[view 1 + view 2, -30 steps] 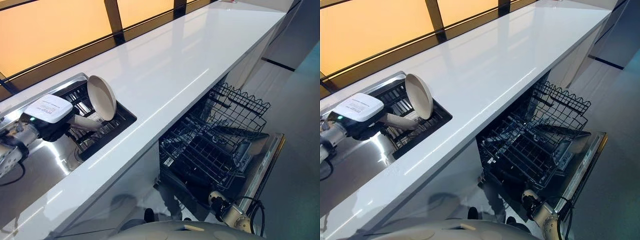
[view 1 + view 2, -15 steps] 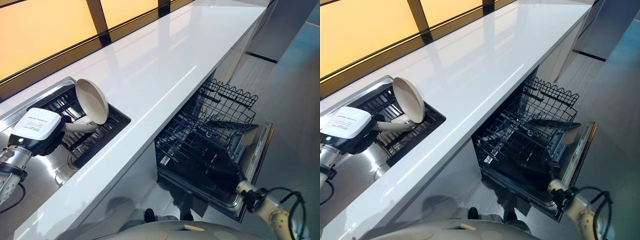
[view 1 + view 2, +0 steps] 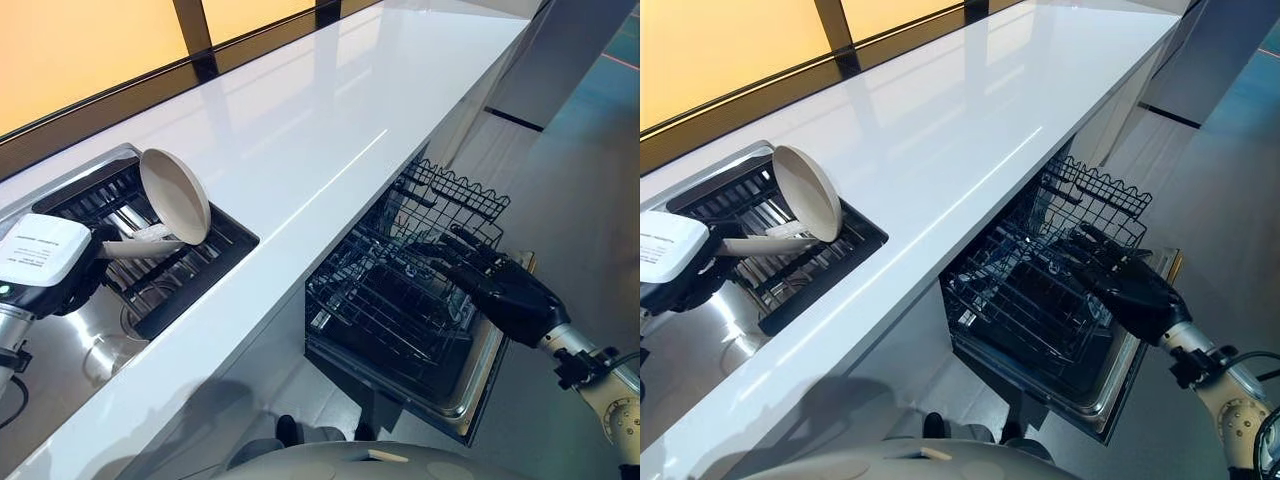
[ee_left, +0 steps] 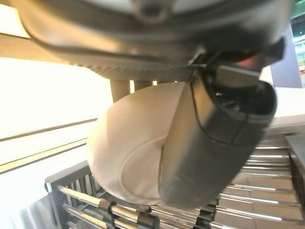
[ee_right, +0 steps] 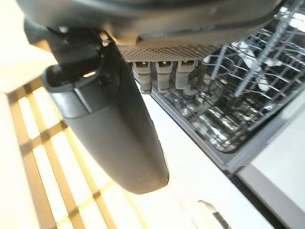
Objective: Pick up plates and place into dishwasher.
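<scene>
A cream pan (image 3: pixel 175 195) stands on edge, tilted, in the dark drying rack (image 3: pixel 190 275) set in the sink. My left hand (image 3: pixel 85 280) reaches it from the left. In the left wrist view its thumb (image 4: pixel 214 143) lies across the pan (image 4: pixel 133 148), and the hand grips the pan's handle. My right hand (image 3: pixel 515 295) hovers over the open dishwasher's pulled-out wire rack (image 3: pixel 385 310) with fingers straight and spread, holding nothing. The right wrist view shows its thumb (image 5: pixel 109 119) with the rack (image 5: pixel 238 86) beyond it.
A long glossy white counter (image 3: pixel 330 120) runs between the sink and the dishwasher below its front edge. The dishwasher door (image 3: pixel 485 380) lies folded down toward the floor. A raised wire basket section (image 3: pixel 455 190) stands at the rack's far end.
My right arm has risen from low beside the dishwasher door, and its open hand now hangs over the rack. The camera has shifted. The left hand and pan stay at the sink rack.
</scene>
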{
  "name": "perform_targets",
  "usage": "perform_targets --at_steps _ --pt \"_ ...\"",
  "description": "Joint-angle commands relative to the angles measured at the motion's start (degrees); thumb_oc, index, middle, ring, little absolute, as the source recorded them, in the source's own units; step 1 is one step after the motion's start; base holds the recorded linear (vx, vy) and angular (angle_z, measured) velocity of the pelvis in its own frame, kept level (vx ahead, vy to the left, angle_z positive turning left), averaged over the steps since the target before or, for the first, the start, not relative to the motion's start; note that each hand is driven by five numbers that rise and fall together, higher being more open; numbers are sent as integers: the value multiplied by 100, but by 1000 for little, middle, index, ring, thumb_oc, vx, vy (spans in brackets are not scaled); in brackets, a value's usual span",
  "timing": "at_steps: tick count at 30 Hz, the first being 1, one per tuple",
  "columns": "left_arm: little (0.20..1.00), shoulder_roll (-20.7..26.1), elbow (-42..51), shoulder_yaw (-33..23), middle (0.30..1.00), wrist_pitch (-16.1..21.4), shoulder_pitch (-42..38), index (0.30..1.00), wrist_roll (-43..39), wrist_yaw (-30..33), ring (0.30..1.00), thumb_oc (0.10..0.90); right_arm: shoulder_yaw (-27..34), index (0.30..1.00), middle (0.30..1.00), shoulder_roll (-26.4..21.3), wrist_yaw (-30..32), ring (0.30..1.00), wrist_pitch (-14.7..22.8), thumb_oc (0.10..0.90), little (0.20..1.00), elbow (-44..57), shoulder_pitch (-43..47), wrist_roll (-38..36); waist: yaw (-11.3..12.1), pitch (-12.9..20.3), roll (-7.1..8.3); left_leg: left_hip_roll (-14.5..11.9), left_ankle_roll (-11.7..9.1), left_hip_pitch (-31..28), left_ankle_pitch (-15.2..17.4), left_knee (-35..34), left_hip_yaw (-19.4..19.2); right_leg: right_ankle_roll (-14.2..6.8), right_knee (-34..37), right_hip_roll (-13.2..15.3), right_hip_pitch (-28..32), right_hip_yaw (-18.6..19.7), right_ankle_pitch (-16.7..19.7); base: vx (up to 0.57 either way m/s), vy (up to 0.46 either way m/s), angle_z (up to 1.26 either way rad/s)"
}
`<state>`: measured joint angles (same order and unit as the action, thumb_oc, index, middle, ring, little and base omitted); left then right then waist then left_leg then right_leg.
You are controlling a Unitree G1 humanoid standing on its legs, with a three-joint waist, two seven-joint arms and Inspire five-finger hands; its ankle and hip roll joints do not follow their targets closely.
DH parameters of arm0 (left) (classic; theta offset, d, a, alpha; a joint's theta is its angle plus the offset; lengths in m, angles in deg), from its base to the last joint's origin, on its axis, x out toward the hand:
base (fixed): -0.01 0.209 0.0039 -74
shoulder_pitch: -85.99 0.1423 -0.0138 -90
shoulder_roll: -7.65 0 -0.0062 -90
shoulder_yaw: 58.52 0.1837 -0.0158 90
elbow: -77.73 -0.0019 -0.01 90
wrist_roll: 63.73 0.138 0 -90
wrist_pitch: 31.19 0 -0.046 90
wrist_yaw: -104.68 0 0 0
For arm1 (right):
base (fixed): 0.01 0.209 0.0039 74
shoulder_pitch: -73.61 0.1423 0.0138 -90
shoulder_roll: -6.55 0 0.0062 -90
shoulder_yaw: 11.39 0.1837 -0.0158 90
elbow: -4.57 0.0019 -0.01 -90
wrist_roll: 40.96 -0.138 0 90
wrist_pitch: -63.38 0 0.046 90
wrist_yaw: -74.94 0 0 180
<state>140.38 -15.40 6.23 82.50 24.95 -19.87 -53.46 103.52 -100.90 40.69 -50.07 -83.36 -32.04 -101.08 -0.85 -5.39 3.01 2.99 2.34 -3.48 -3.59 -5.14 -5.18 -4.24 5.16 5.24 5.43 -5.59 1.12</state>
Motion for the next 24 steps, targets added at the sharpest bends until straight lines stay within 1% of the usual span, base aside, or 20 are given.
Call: perform_targets --at_steps 1,5,6,7,8,9,10,11,12,13,14,15,16,17,18,19,20,21,23,24 --pt "200 287 -88 -1310 300 -274 -1242 300 -1074 1206 300 100 751 900 900 -469 397 900 1646 800 900 111 977 -619 -216 321 -188 258 100 -343 882 14 166 -167 -407 -351 -172 -266 -354 22 -82 5" --pt "200 25 45 -1349 300 -639 -1387 300 -1345 1382 300 100 895 900 900 -300 1209 900 2735 800 900 273 1020 307 -200 367 -211 224 60 -339 869 14 166 -114 -208 -462 -137 -237 -310 28 -95 2" --pt "200 -92 139 -1383 300 -708 -1437 300 -1352 1343 300 100 818 900 900 -216 1395 900 3019 800 900 369 1103 742 -156 382 -222 203 31 -336 857 14 149 -94 -109 -506 -103 -266 -280 26 -87 -1" --pt "200 -100 154 -1394 300 -716 -1428 300 -1353 1335 300 100 808 900 900 -207 1412 900 3025 800 900 382 1107 763 -158 381 -223 201 28 -336 857 14 146 -92 -95 -509 -97 -264 -271 25 -97 -1" --pt "200 -176 241 -1401 300 -736 -1426 300 -1406 1274 300 100 744 900 900 -164 1516 900 3190 800 900 484 1133 925 -137 384 -225 190 15 -333 844 14 137 -77 -65 -534 -81 -271 -268 14 -74 -1" --pt "315 -290 347 -1375 399 -645 -1465 399 -1372 1076 399 215 646 900 900 -88 1660 900 3290 800 900 615 1196 1249 -104 384 -234 177 1 -322 826 14 156 -61 -78 -555 -80 -279 -284 19 -97 -1" --pt "315 -348 413 -1329 399 -458 -1461 399 -1353 824 399 215 580 900 900 -74 1728 900 3312 800 900 713 1225 1404 -76 377 -239 167 -7 -318 812 14 166 -50 -97 -569 -79 -284 -302 18 -94 0" --pt "406 -442 585 -1279 476 -150 -1447 476 -1504 232 476 306 484 900 900 -75 1828 900 3198 800 900 921 1262 1566 -45 353 -256 147 -23 -313 789 14 168 -26 -137 -589 -80 -296 -338 12 -78 1" --pt "304 -522 739 -1242 389 -64 -1446 389 -1618 -124 389 204 427 900 900 -91 1895 900 3036 800 900 1085 1291 1538 -23 333 -266 136 -28 -306 766 14 173 -10 -154 -602 -76 -305 -349 11 -82 4" --pt "304 -614 849 -1146 389 66 -1456 389 -1701 -596 389 204 330 900 900 -59 1852 900 2903 800 900 1186 1343 1572 6 314 -279 127 -35 -297 745 18 187 6 -163 -624 -68 -311 -359 7 -65 5" --pt "247 -651 898 -1074 340 91 -1456 340 -1790 -962 340 147 264 900 900 -44 1850 900 2881 800 900 1217 1394 1650 31 295 -291 125 -48 -294 737 21 204 14 -159 -635 -53 -321 -364 8 -61 10" --pt "244 -662 937 -1009 338 53 -1447 338 -1840 -1273 338 144 194 900 900 -62 1842 900 2838 800 900 1246 1445 1619 55 273 -302 123 -59 -292 724 24 226 21 -153 -645 -37 -334 -366 11 -55 18" --pt "200 -655 958 -911 300 -88 -1452 300 -1660 -1561 300 100 83 900 900 -77 1830 900 2738 800 900 1277 1542 1557 90 248 -315 121 -68 -291 704 33 262 35 -149 -663 -18 -345 -370 11 -52 26" --pt "200 -624 947 -851 300 -149 -1467 300 -1519 -1693 300 100 7 900 900 -93 1897 900 2728 800 900 1260 1643 1599 116 224 -327 122 -79 -290 693 42 298 48 -146 -672 2 -355 -376 12 -57 30" --pt "200 -532 915 -792 300 -311 -1460 300 -1102 -1819 300 100 -81 900 900 -143 1954 900 2678 800 900 1215 1765 1472 147 196 -342 120 -88 -286 681 56 331 66 -151 -687 21 -359 -388 10 -48 24" --pt "200 -419 850 -744 300 -372 -1462 300 -923 -1908 300 100 -139 900 900 -179 2018 900 2611 800 900 1194 1851 1380 164 183 -356 124 -88 -282 675 71 370 73 -164 -695 30 -360 -400 12 -57 21" --pt "200 -243 764 -701 300 -441 -1484 300 -714 -2130 300 100 -206 900 900 -225 2161 900 2646 800 900 1133 1957 1404 184 164 -371 123 -93 -264 681 120 414 84 -193 -701 33 -363 -415 8 -44 19" --pt "200 -175 741 -688 300 -459 -1511 300 -653 -2215 300 100 -228 900 900 -248 2208 900 2688 800 900 1092 1999 1422 183 151 -373 124 -95 -251 690 151 432 89 -209 -700 32 -373 -426 6 -51 21" --pt "200 161 694 -613 300 -520 -1562 300 -429 -2761 300 100 -331 900 900 -373 2321 900 2703 800 900 989 2134 1193 210 123 -410 129 -88 -218 696 215 503 115 -258 -707 30 -386 -452 2 -44 17" --pt "200 225 697 -605 300 -516 -1585 300 -398 -2849 300 100 -348 900 900 -393 2353 900 2720 800 900 961 2157 1165 214 118 -415 133 -85 -214 700 228 519 119 -270 -708 29 -392 -458 5 -33 15"
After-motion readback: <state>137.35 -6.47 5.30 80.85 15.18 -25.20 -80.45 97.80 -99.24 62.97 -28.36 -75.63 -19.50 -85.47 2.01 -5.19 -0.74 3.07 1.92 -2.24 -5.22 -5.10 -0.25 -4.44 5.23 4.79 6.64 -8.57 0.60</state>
